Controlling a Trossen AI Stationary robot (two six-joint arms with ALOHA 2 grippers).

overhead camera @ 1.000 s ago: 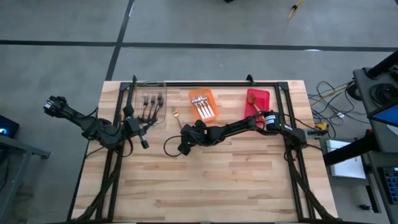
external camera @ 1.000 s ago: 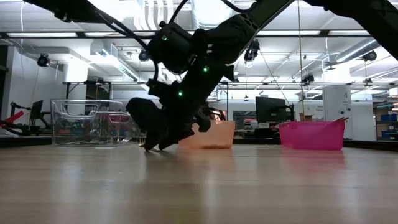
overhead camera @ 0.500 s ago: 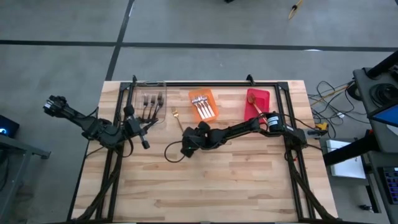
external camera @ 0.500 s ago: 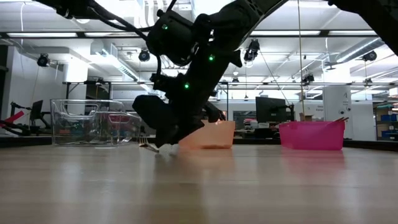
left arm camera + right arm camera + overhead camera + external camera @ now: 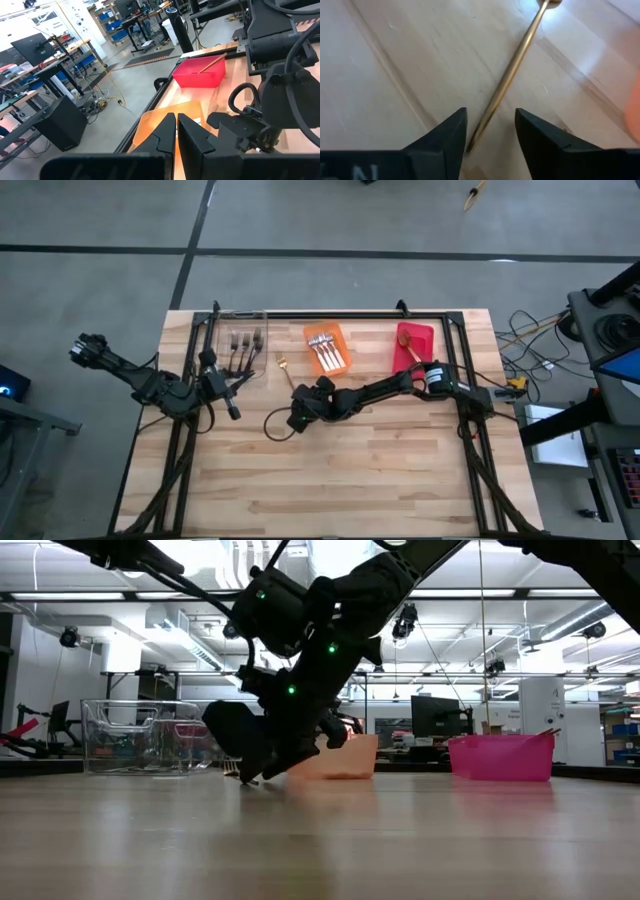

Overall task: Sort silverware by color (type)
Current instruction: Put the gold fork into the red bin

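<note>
Gold fork: 1 slim gold fork (image 5: 512,75) lies flat on the wooden table (image 5: 330,470), loose, between the clear bin (image 5: 240,340) and the orange bin (image 5: 327,348) and just in front of them; its handle end runs down between my fingertips.
Right pincer: my right gripper (image 5: 490,131) is low over the table, fingers spread, 1 on each side of the handle end, not yet pinching it.
Left pincer: my left gripper (image 5: 176,132) waits at the table's left side beside the clear bin, fingers pressed together and holding nothing.
Already sorted: dark forks (image 5: 243,343) sit in the clear bin, white-handled silver ones (image 5: 328,352) in the orange bin, and gold pieces (image 5: 404,340) in the red bin (image 5: 415,345).
Step, as I judge it: closing on this fork so I can carry it to the red bin.
Risk 1: the handle is thin and lies flat, so my fingers may close above it and slide off.
Risk 2: I am at the very tip; a grip there could let the fork pivot, droop or drop out during the carry.
Risk 3: pressing down too hard could jam my fingertips on the wood or flick the fork away.
</note>
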